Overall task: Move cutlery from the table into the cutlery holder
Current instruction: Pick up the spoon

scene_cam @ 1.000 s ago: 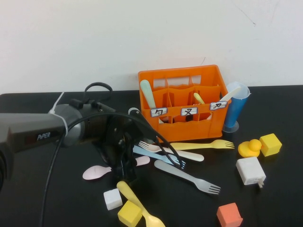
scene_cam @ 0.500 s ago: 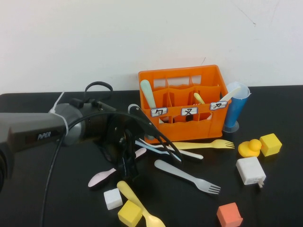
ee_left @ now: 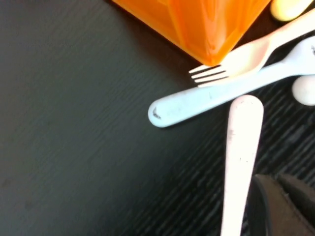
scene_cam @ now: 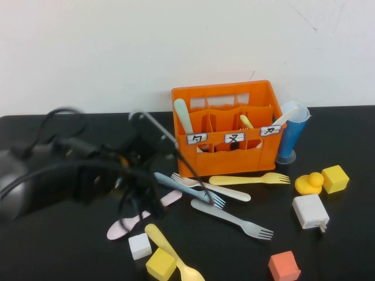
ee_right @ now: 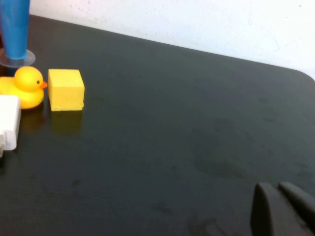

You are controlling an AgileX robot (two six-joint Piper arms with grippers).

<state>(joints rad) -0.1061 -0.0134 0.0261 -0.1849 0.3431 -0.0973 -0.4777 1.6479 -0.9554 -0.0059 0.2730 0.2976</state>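
The orange cutlery holder (scene_cam: 225, 155) stands at the back of the black table (scene_cam: 58, 252), with a few utensils in its compartments. The pale pink spoon (scene_cam: 137, 218) lies slanted on the table in front of the holder's left end. My left gripper (scene_cam: 151, 205) is blurred, shut, and raised above the spoon's handle. In the left wrist view the handle (ee_left: 241, 147) runs alongside the shut fingers (ee_left: 275, 206), outside them. The grey fork (scene_cam: 234, 219) lies to the right. My right gripper (ee_right: 283, 206) is shut over bare table at the far right.
A pale blue fork (scene_cam: 187, 188), a cream fork (scene_cam: 214, 188), a yellow fork (scene_cam: 249, 179) and a yellow spoon (scene_cam: 173, 260) lie around. Cubes (scene_cam: 139, 246), (scene_cam: 160, 264), (scene_cam: 284, 266), (scene_cam: 335, 178), a duck (scene_cam: 307, 183), a white charger (scene_cam: 309, 212) and a blue cup (scene_cam: 290, 137) stand nearby.
My left arm has swung and now shows blurred. The pink spoon has turned and slid, its bowl end nearer the front edge. The pale blue fork has shifted slightly.
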